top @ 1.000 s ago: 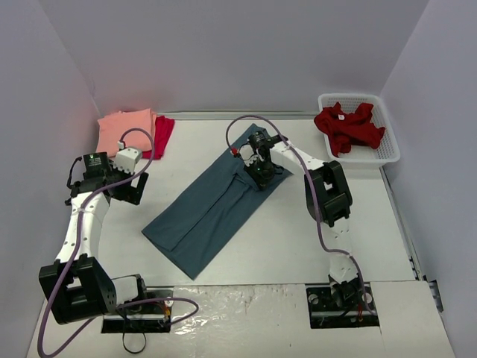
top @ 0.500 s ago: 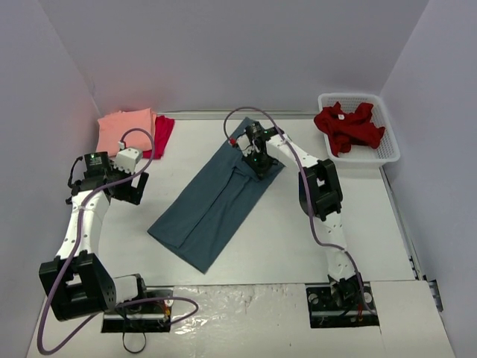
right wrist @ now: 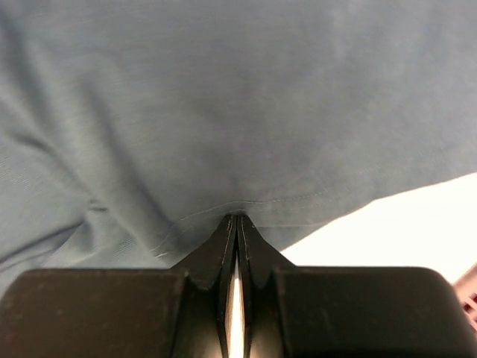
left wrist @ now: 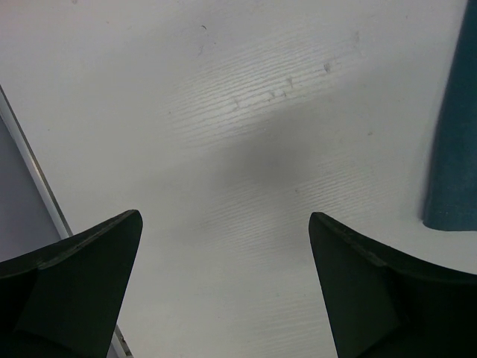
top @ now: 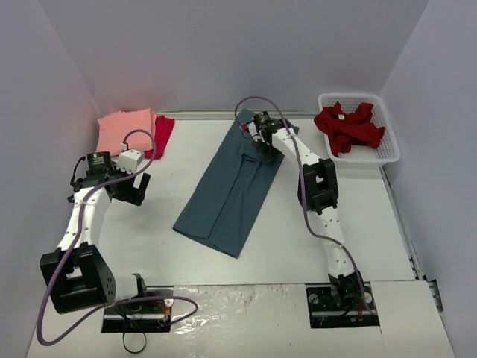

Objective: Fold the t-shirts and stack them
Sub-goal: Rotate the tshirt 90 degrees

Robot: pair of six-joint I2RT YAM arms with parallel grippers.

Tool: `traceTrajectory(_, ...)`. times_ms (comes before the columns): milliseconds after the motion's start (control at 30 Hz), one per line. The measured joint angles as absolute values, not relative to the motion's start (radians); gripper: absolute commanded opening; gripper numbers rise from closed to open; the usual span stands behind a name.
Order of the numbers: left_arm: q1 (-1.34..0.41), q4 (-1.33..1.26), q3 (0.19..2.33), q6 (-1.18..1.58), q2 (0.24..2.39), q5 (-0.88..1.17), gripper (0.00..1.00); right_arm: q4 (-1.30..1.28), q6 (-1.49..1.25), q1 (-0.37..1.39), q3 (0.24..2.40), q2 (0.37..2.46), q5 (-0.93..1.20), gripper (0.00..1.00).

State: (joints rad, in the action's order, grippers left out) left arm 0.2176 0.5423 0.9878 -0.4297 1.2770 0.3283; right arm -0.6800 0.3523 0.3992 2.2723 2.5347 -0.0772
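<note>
1. The right gripper [right wrist: 237,218] is pinched together on the far end of the slate-blue t-shirt [top: 231,194], which is laid flat and trails nearward from it.
2. The left gripper [left wrist: 225,215] is held wide apart with nothing between its fingers; blue cloth is seen just to its right.
3. The salmon-pink t-shirt [top: 123,128] is lapped over the crimson t-shirt [top: 162,134], both beyond the left gripper.
4. The dark red t-shirt [top: 349,125] is heaped in the basket [top: 389,154], right of the right gripper.

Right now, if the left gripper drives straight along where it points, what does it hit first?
Most likely bare table: the left gripper, open, points down at it. The edge of the slate-blue t-shirt lies off to the side, outside that line. Height above the table is unclear.
</note>
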Motion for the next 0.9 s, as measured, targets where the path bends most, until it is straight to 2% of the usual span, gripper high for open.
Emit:
traceTrajectory(267, 0.217, 0.548, 0.992, -0.43, 1.308, 0.352, 0.95, -0.67, 0.353, 0.377, 2.325, 2.579, -0.199, 0.0)
traceTrajectory(667, 0.217, 0.558, 0.995, -0.43, 1.313, 0.37, 0.94, -0.675, 0.363, 0.358, 2.282, 2.498, -0.141, 0.0)
traceTrajectory(900, 0.217, 0.566, 0.995, -0.432, 1.314, 0.387, 0.94, -0.671, 0.357, 0.345, 2.382, 2.48, -0.139, 0.0)
